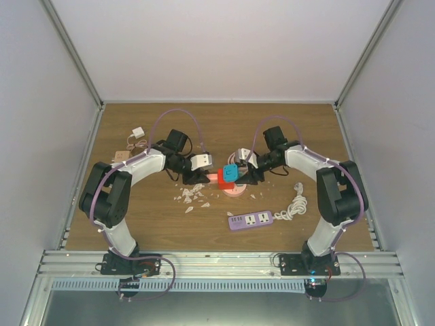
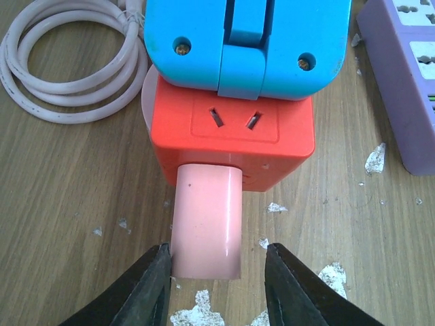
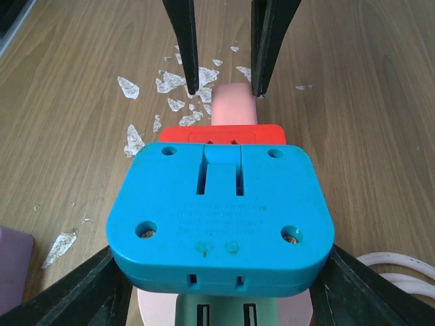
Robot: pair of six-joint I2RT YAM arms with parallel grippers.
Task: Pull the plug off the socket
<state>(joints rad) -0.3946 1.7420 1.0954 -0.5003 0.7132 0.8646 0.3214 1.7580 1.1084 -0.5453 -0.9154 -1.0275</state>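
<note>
The left end effector (image 2: 216,275) is bracketing the pink plug (image 2: 207,221), not quite clamped. The right end effector (image 3: 221,285) is clamped on the blue adapter (image 3: 221,210), no gaps remaining. Pulling now risks slipping off.

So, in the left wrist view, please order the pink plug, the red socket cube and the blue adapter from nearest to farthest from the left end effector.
1. Pink plug, between the left end effector fingers.
2. Red socket cube, just beyond.
3. Blue adapter, farthest, at the top.

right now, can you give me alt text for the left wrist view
A pink plug sticks out of a red socket cube, with the left gripper fingers on either side of it, one touching. A blue adapter sits on the cube; white cable and purple power strip lie alongside.
</note>
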